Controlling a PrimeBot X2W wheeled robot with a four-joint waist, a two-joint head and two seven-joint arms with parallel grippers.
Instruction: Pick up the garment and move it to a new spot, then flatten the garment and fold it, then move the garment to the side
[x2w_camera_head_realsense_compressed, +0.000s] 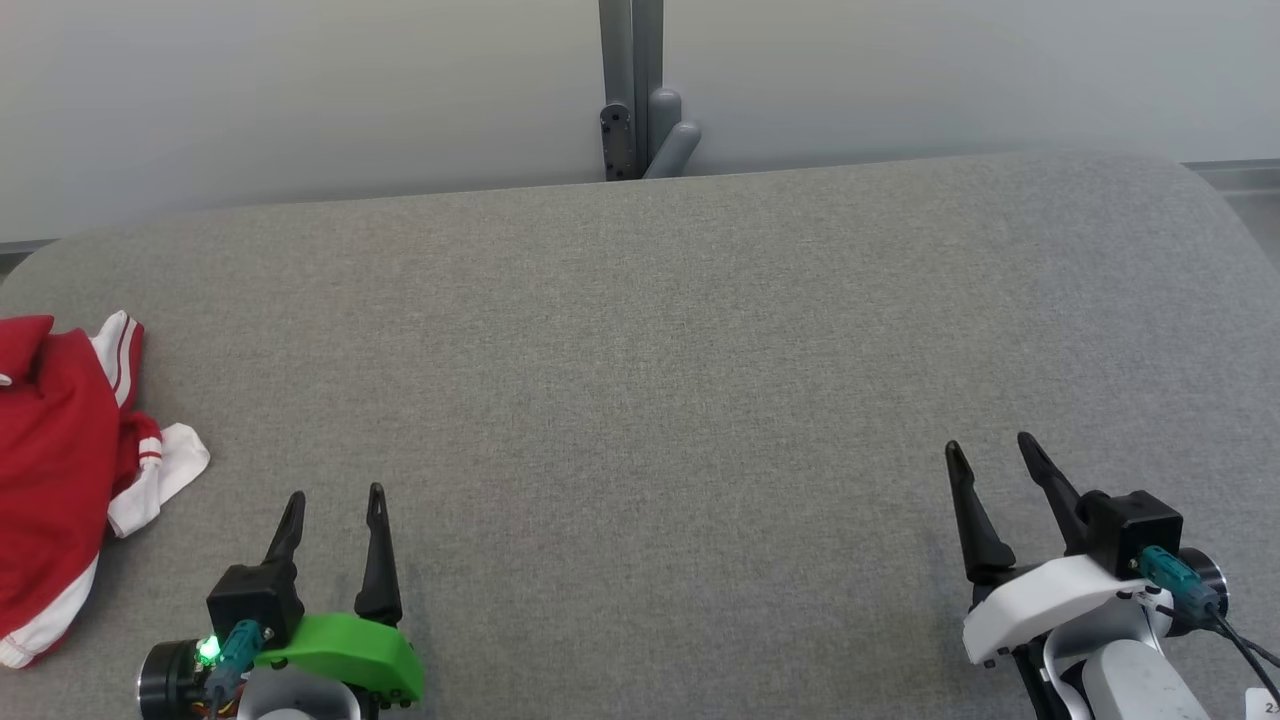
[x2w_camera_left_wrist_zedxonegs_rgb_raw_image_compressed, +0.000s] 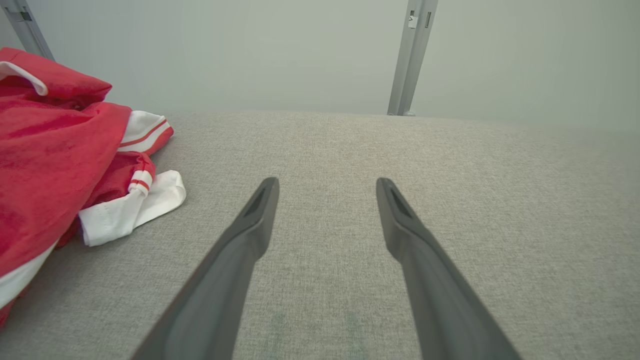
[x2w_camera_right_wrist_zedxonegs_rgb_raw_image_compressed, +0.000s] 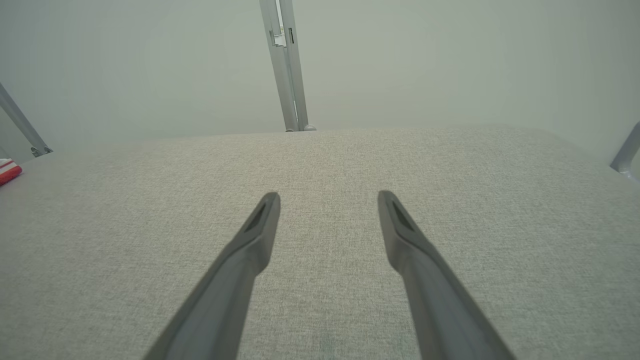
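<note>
garment: red-and-white garment (x2w_camera_head_realsense_compressed: 50, 450), crumpled in a heap, on the counter at the left edge of the head view, mid to lower left, cut off by the frame
garment detail: white cuffs with red stripes poke out on its right side; white band along the lower hem
garment, wrist views: upper left to mid left in the left wrist view (x2w_camera_left_wrist_zedxonegs_rgb_raw_image_compressed: 50, 150); a small red-and-white bit at the far left edge in the right wrist view (x2w_camera_right_wrist_zedxonegs_rgb_raw_image_compressed: 7, 172)
counter: grey fabric-covered counter (x2w_camera_head_realsense_compressed: 640, 350), rounded far corners
left gripper: left gripper (x2w_camera_head_realsense_compressed: 337, 494) lower left of the head view, green wrist cover, just right of the garment, not touching it; jaws spread apart, nothing between them (x2w_camera_left_wrist_zedxonegs_rgb_raw_image_compressed: 327, 181)
right gripper: right gripper (x2w_camera_head_realsense_compressed: 988, 443) lower right, white wrist cover, well apart from the garment; jaws spread apart, nothing between them (x2w_camera_right_wrist_zedxonegs_rgb_raw_image_compressed: 328, 195)
background: grey metal post (x2w_camera_head_realsense_compressed: 630, 90) at top centre behind the counter, pale wall (x2w_camera_head_realsense_compressed: 300, 90)
</note>
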